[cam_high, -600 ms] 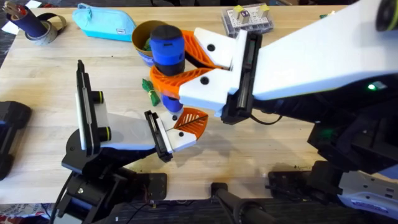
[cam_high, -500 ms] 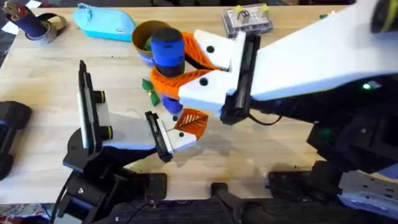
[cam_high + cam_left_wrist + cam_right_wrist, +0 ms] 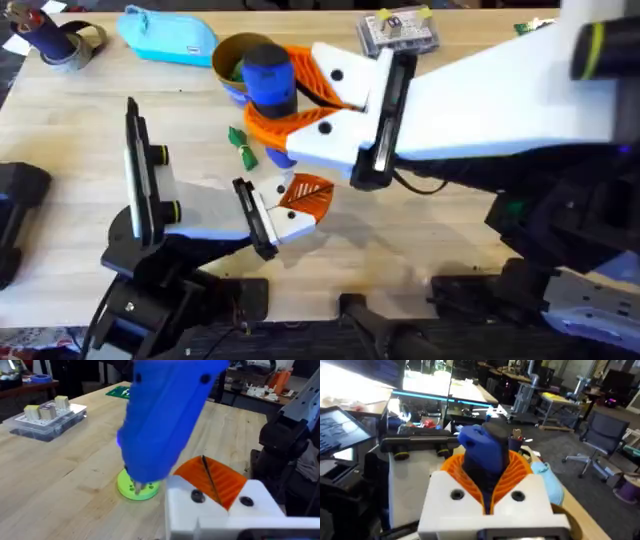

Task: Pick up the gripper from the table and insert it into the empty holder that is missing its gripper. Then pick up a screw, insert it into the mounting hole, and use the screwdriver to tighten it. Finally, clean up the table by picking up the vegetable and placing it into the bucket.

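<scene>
The blue screwdriver stands upright, and my right gripper, with orange jaws on a white housing, is shut on it. In the left wrist view the screwdriver points its bit down at a lime-green disc. The small orange ribbed gripper sits in the white holder at the tip of my left arm, just in front of the screwdriver. There my left gripper looks shut with nothing in it. The dark green vegetable lies on the table, left of the screwdriver. The yellow-orange bucket stands just behind it.
A light blue pouch lies at the far left beside a tape roll. A clear screw box sits at the far edge. A tall black upright plate stands on the left arm's mount.
The right gripper with the screwdriver has shifted slightly toward the far side. The left arm and the vegetable have kept their places.
</scene>
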